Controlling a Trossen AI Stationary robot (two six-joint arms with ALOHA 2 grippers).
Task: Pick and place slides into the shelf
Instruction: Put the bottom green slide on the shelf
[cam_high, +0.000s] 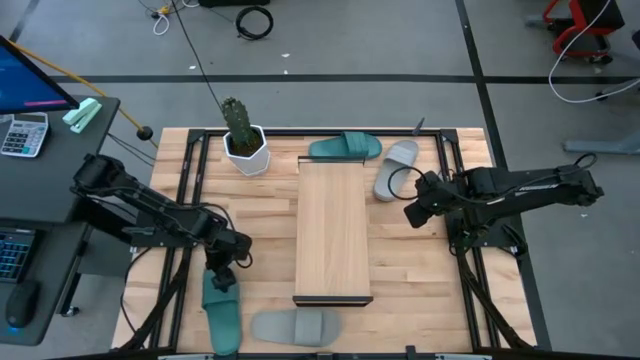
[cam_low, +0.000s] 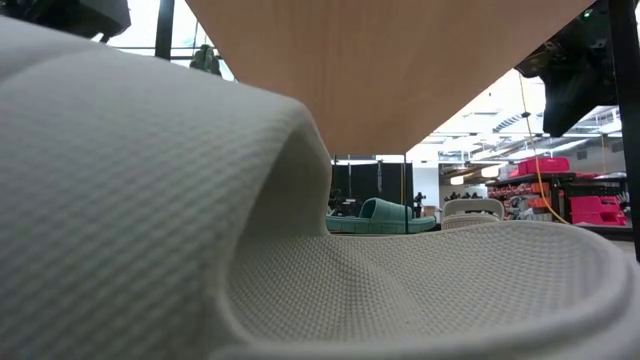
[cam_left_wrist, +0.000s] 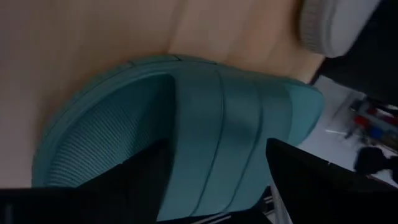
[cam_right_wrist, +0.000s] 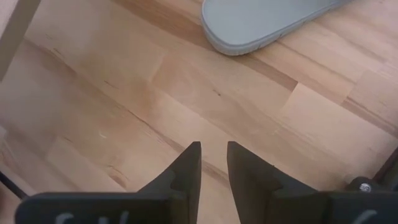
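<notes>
Foam slides, 4 total: 2 teal, 2 grey, none on the shelf (cam_high: 334, 230) yet. Near edge: teal slide (cam_high: 221, 310) w/ left gripper (cam_high: 222, 283) fingers wide astride its strap, beside grey slide (cam_high: 297, 326). Far end: teal slide (cam_high: 345, 148), grey slide (cam_high: 397, 168). Right gripper (cam_high: 414, 212) hovers, fingers narrow. Likely light, squashy; grip the strap.

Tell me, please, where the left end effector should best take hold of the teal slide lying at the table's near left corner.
Probably across the wide strap of the teal slide, coming from above. The slide lies flat, sole down, and the strap arches over the footbed, giving two opposing edges. The left end effector hovers over it, open, fingers straddling that strap.
</notes>
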